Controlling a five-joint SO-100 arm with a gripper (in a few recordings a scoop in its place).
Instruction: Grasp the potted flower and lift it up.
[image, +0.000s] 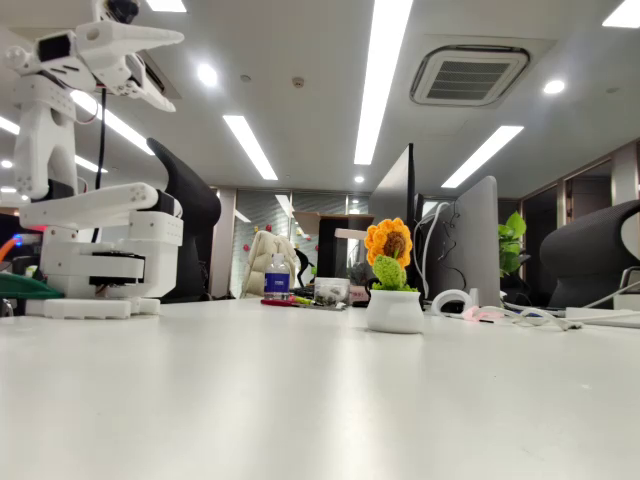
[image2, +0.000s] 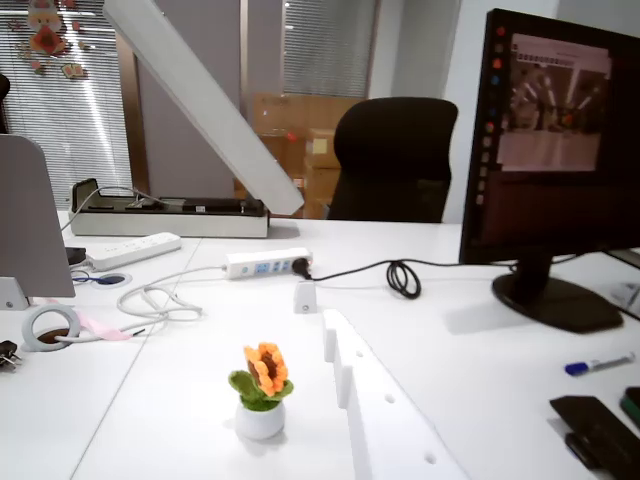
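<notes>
Fingers (image2: 300, 260) spread wide, high up and well away from the potted flower (image2: 261, 393), bare table (image2: 180, 400) all round.

A white tabletop (image2: 180, 400) carries two white power strips (image2: 266, 263), one with a black cable (image2: 400, 275) coiled beside it. A black monitor (image2: 555, 150) stands on a round base at the right of the wrist view, with a blue marker (image2: 597, 364) lying near it. Behind the tabletop sits a black office chair (image2: 393, 155). In the fixed view, a water bottle (image: 277, 277) with a blue label stands far back, and a leafy green plant (image: 512, 243) shows behind a grey monitor (image: 476, 240).
</notes>
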